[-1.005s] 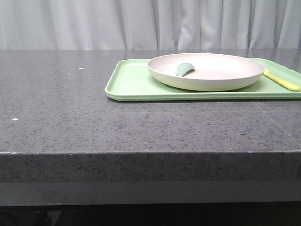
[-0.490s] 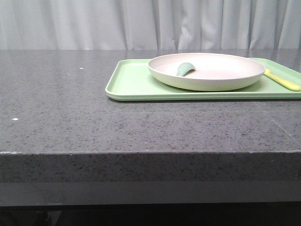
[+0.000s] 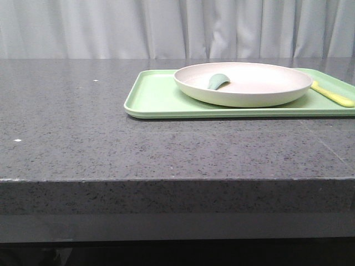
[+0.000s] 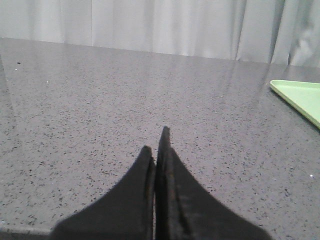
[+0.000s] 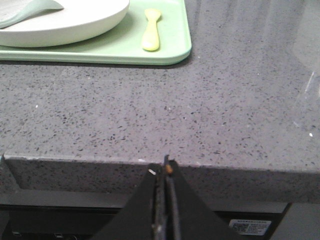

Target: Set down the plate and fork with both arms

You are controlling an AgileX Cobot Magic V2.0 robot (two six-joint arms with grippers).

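The off-white plate (image 3: 244,83) sits on the light green tray (image 3: 155,100) at the back right of the grey stone table, and also shows in the right wrist view (image 5: 65,22). The pale yellow fork (image 3: 331,94) lies on the tray to the plate's right; it also shows in the right wrist view (image 5: 151,29). My left gripper (image 4: 156,145) is shut and empty over bare table, with the tray corner (image 4: 300,97) far off. My right gripper (image 5: 162,167) is shut and empty in front of the table's front edge. Neither gripper shows in the front view.
A dull teal spoon-like utensil (image 3: 218,81) lies in the plate. Grey curtains hang behind the table. The table's front edge (image 3: 177,180) runs across the front view, with a dark base below it.
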